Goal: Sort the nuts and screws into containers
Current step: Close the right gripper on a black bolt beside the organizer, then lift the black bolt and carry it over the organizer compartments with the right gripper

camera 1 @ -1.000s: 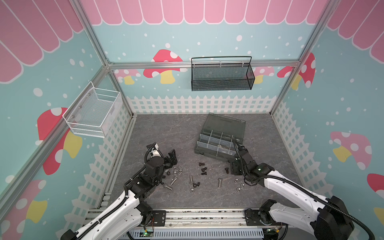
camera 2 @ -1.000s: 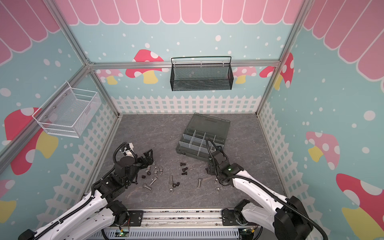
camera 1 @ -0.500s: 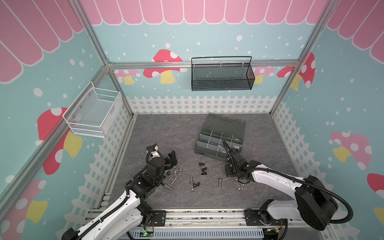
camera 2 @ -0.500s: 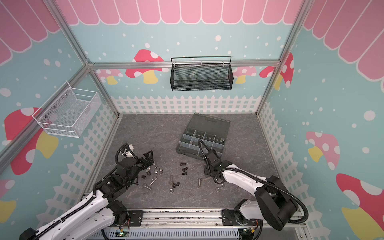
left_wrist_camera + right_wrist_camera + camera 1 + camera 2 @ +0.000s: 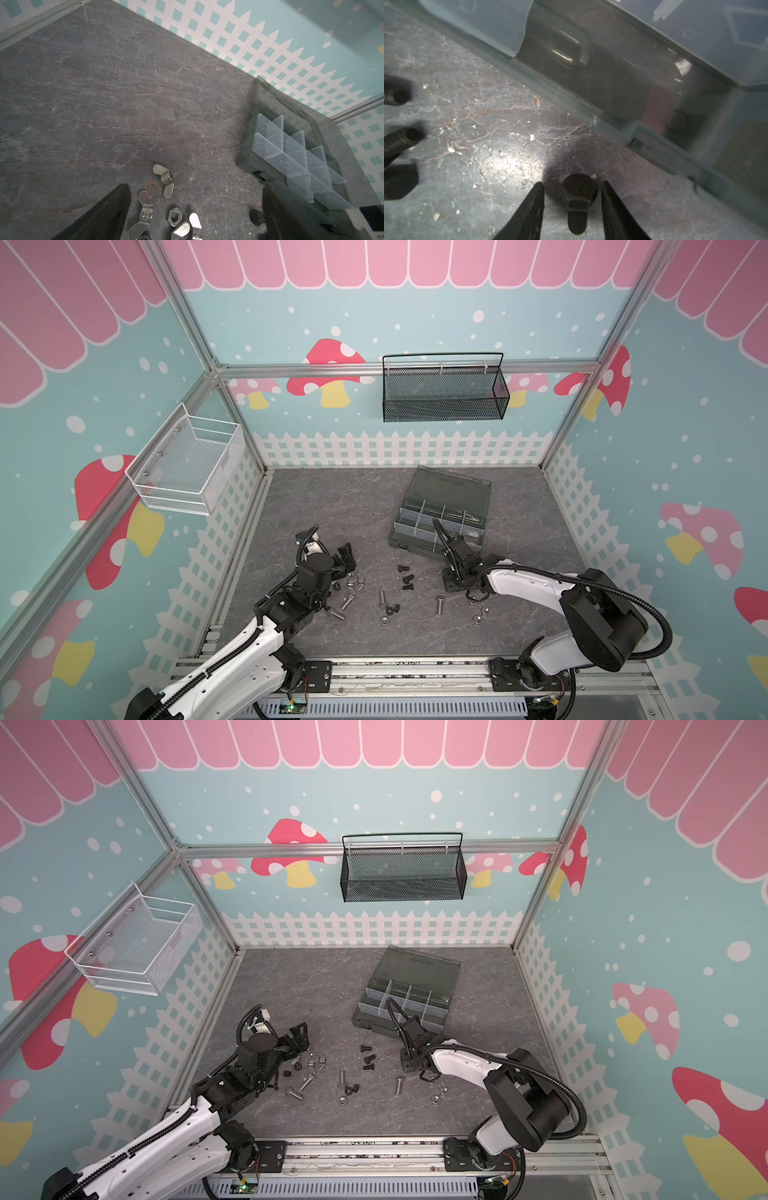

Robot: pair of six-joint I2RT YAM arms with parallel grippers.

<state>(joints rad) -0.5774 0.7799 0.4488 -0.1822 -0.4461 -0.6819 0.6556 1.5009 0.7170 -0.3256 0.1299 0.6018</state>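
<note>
1. Screws [image 5: 409, 578] and nuts [image 5: 477, 617] lay loose on the grey tabletop [image 5: 332, 506], between the two arms and just in front of the open organiser box [image 5: 415, 545].
2. Right gripper [image 5: 573, 183] sat low beside the box's front wall, its jaws narrowly apart on either side of a black screw [image 5: 579, 199], clear of its head.
3. Left gripper [image 5: 196, 188] hovered with jaws spread wide above silver wing nuts [image 5: 164, 180] and a hex nut [image 5: 175, 216].

Organiser box [image 5: 451, 489]: sitting behind the screws [image 5: 408, 578].
Wing nuts [image 5: 165, 179]: lying left of those screws.
Hex screw [image 5: 578, 199]: lying just before the box.
</note>
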